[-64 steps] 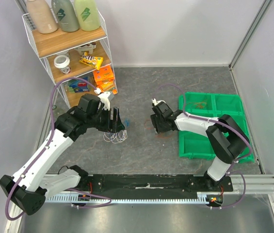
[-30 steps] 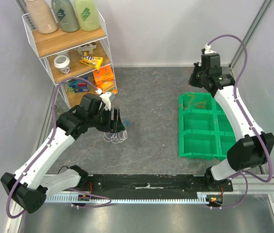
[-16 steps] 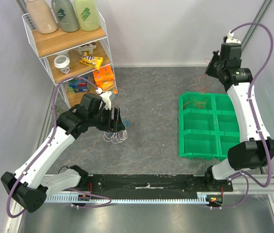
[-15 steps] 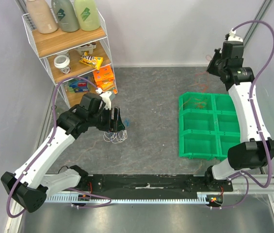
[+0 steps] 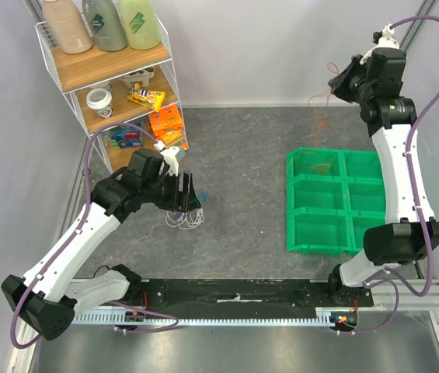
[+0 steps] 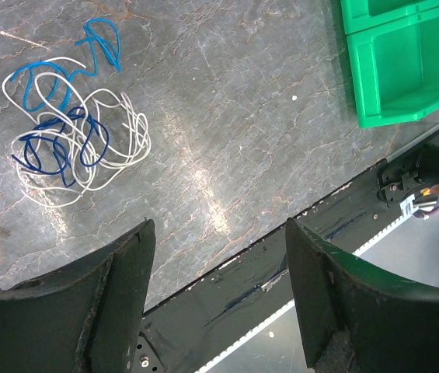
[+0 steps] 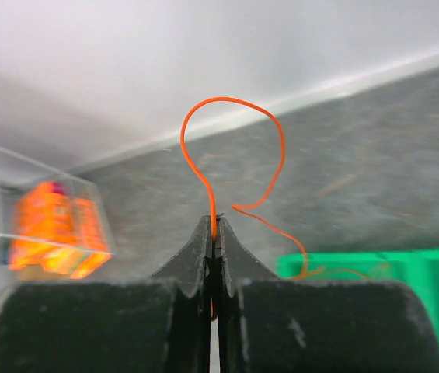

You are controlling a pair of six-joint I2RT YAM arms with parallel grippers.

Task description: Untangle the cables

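Observation:
A loose tangle of white and blue cables (image 5: pixel 187 219) lies on the grey table, seen from above in the left wrist view (image 6: pixel 70 132). My left gripper (image 5: pixel 189 195) hovers well above it, open, with nothing between its fingers (image 6: pixel 217 229). My right gripper (image 5: pixel 337 82) is raised high at the back right, shut on a thin orange cable (image 7: pixel 221 99) that loops above its tips. That orange cable (image 5: pixel 322 124) hangs down near the back-left compartment of the green bin (image 5: pixel 290 203), where more orange strands (image 5: pixel 318 165) lie.
A wire shelf rack (image 5: pixel 110 74) with bottles, a cup and snack packs stands at the back left. The green bin (image 6: pixel 405 70) fills the right side of the table. White walls close in the back and sides; a black rail (image 5: pixel 235 291) runs along the near edge.
My right arm has risen and swung toward the back right corner, drawing the orange cable up off the table. The left arm and the white-blue tangle have not moved.

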